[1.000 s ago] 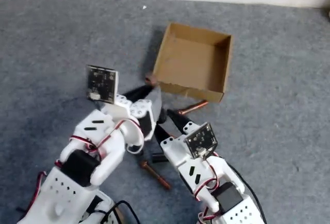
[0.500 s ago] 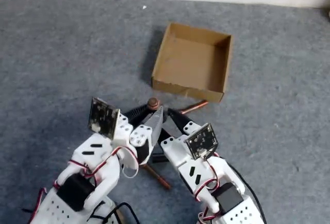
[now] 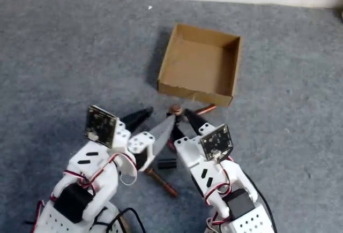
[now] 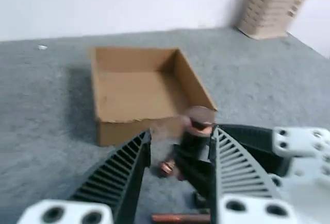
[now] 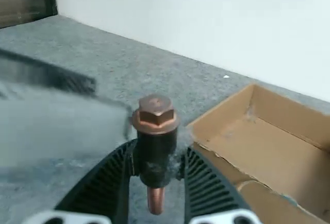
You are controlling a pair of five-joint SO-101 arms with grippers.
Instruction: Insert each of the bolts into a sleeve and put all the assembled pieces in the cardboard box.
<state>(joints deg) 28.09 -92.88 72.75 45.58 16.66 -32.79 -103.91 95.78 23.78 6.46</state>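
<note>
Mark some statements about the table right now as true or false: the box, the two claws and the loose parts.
1. The cardboard box has nothing in it. True.
2. The right claw grips a black sleeve with a bolt standing in it. True.
3. The left claw is shut on a bolt. False: its jaws stand open and grip nothing.
4. Every bolt is already in the box. False: a loose bolt lies on the carpet by the box's near wall, and a second bolt lies between the arms.
5. A spare sleeve lies on the carpet between the arms. True.
</note>
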